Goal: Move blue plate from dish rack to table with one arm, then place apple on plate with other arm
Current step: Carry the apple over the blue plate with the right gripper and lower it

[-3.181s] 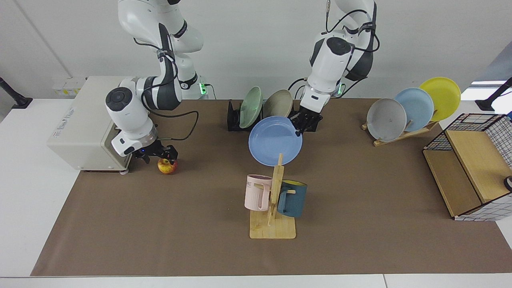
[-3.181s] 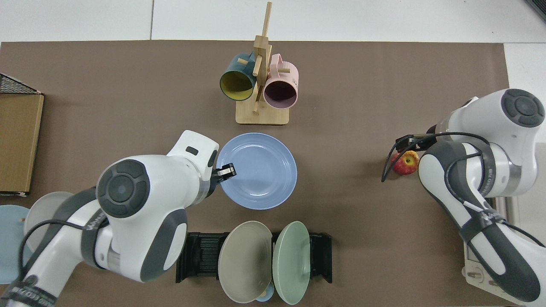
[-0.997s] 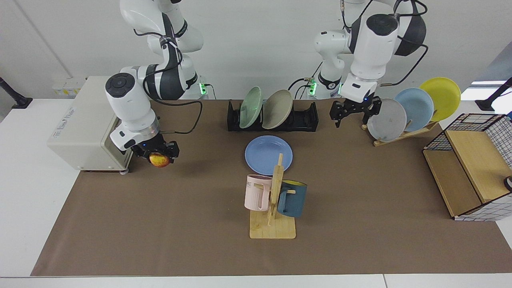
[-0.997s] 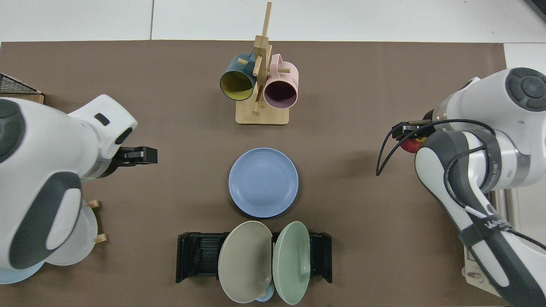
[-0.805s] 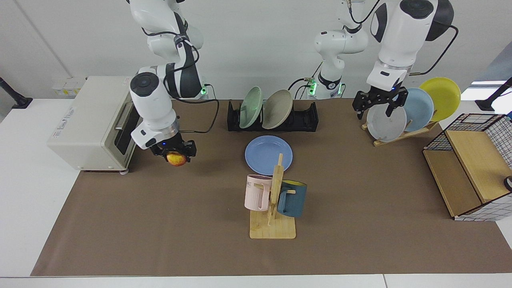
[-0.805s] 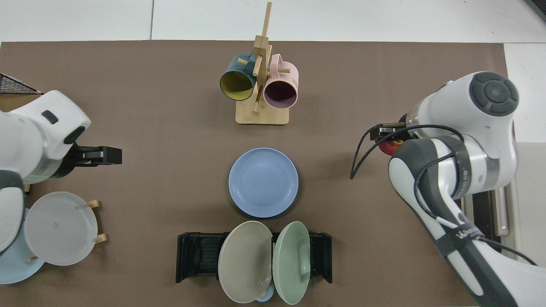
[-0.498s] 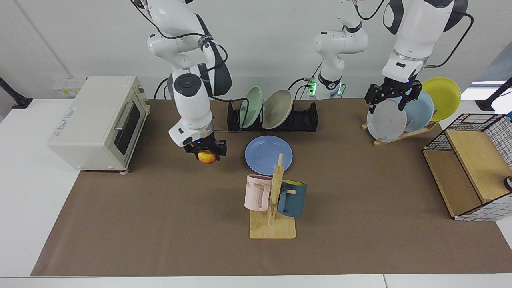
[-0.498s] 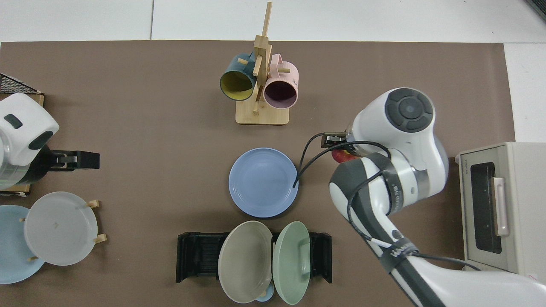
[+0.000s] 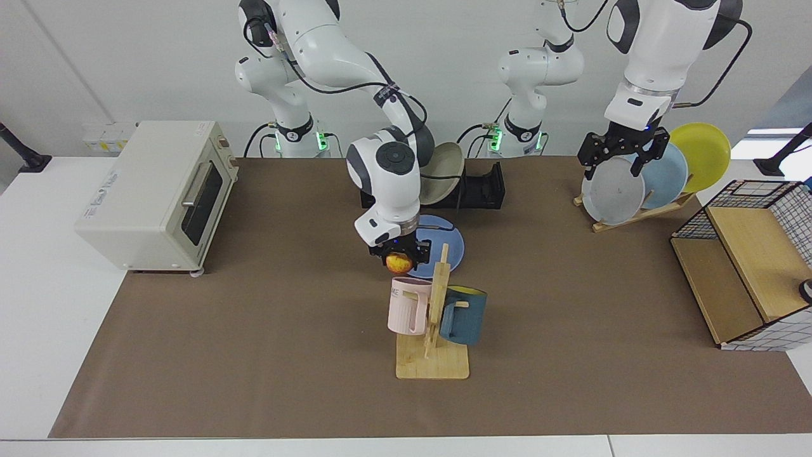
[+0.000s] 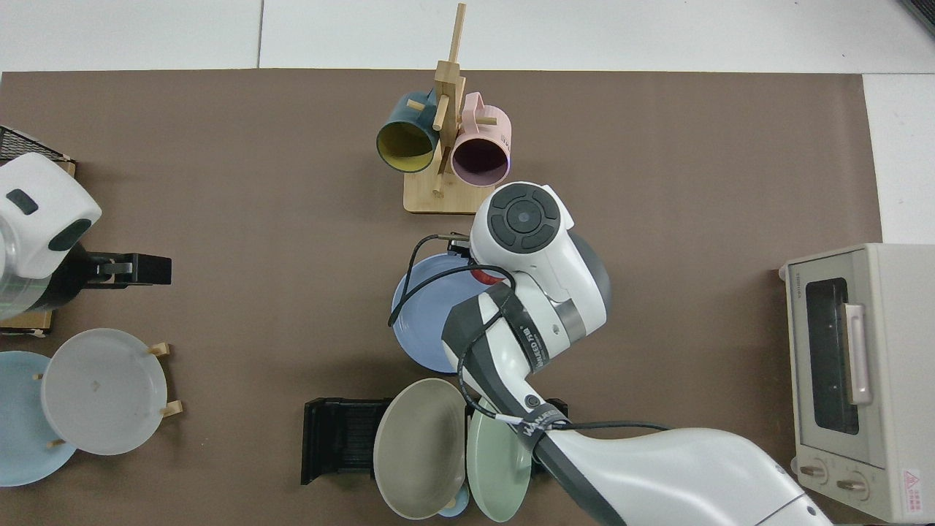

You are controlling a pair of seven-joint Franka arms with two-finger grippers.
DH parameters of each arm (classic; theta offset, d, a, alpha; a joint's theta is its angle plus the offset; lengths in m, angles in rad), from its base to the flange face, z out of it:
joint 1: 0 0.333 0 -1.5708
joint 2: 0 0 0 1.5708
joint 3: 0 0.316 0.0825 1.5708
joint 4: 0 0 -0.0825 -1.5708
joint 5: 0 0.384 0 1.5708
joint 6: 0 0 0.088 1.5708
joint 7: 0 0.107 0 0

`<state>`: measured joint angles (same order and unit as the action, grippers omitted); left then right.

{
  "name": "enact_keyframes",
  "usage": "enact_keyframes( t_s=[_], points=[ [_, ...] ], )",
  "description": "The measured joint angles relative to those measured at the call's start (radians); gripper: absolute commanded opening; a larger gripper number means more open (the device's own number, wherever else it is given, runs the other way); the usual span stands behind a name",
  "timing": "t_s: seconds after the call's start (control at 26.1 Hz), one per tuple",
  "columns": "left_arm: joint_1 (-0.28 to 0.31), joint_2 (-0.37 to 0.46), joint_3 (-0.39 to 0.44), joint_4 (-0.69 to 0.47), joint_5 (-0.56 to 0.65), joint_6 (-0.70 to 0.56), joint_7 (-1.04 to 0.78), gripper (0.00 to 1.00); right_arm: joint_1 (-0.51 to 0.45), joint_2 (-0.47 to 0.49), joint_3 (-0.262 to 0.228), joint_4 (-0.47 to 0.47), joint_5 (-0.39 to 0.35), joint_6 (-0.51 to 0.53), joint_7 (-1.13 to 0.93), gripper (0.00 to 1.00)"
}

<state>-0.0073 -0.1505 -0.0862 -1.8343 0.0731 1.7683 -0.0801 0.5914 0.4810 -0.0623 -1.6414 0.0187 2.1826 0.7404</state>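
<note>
The blue plate (image 9: 451,245) (image 10: 424,315) lies flat on the brown mat of the table (image 9: 254,330), just in front of the black dish rack (image 9: 483,190) (image 10: 336,438). My right gripper (image 9: 401,256) hangs over the plate's near left part, shut on the red and yellow apple (image 9: 399,263). In the top view only a red sliver of the apple (image 10: 482,276) shows under the wrist. I cannot tell whether the apple touches the plate. My left gripper (image 9: 616,160) (image 10: 146,269) waits open and empty by the wooden plate stand.
A wooden mug stand (image 9: 432,330) with a pink and a dark teal mug stands right in front of the plate. A beige plate (image 10: 420,446) and a pale green plate (image 10: 500,456) sit in the rack. A toaster oven (image 9: 152,190) stands at the view's left, a wire-and-wood shelf (image 9: 748,266) at its right.
My right arm has carried the apple from beside the toaster oven across to above the blue plate. The left arm let go of the plate earlier and now holds still by the plate stand.
</note>
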Motion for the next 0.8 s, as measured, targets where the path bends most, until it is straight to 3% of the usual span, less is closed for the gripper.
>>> enact_keyframes(
  t_s=[0.38, 0.61, 0.65, 0.73, 0.8],
  points=[
    [0.002, 0.005, 0.003, 0.003, 0.0, 0.0, 0.0, 1.0, 0.129, 0.011, 0.0, -0.003, 0.037, 0.019, 0.047, 0.0],
    [0.002, 0.005, 0.003, 0.005, 0.0, 0.0, 0.0, 1.0, 0.15, 0.011, -0.002, -0.048, 0.038, 0.018, 0.054, 0.0],
    [0.002, 0.005, 0.003, 0.005, 0.0, 0.0, 0.0, 1.0, 0.15, 0.01, -0.004, -0.06, 0.038, 0.018, 0.054, 0.06],
    [0.002, 0.005, 0.003, 0.006, 0.0, 0.0, 0.0, 1.0, 0.149, 0.009, -0.006, -0.083, 0.038, 0.018, 0.054, 0.98],
    [0.002, 0.005, 0.003, 0.007, 0.0, 0.0, 0.0, 1.0, 0.148, -0.001, -0.007, -0.095, 0.039, 0.014, 0.054, 1.0]
  ],
)
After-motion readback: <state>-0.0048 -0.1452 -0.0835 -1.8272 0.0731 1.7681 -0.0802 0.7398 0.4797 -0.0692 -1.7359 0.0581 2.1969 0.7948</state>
